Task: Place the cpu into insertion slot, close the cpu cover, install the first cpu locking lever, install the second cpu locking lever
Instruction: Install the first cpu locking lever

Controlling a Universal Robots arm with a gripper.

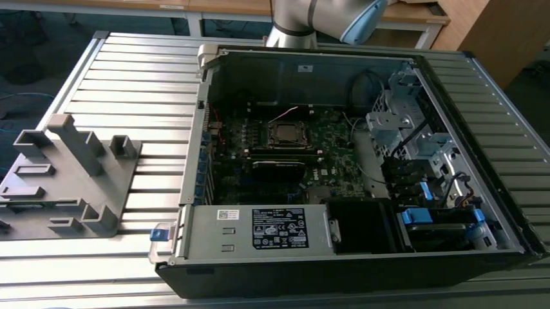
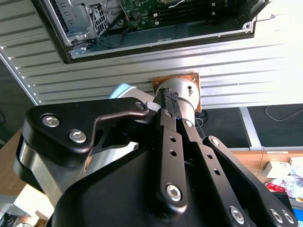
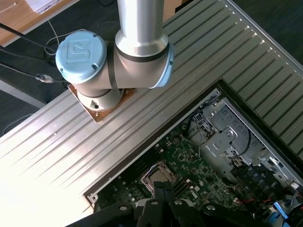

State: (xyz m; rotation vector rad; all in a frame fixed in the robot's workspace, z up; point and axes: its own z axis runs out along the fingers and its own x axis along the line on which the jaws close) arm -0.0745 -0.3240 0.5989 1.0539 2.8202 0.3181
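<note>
We find the gripper [image 2: 169, 96] fully closed, fingertips meeting with nothing between them; the second wrist view settles this. It hangs high above the insertion slot [image 3: 157, 176], presumably to stay clear of the case [image 1: 257, 84] walls. The exterior view places the slot near the motherboard's [image 1: 335, 154] far edge, and we cannot tell what it contains.
</note>
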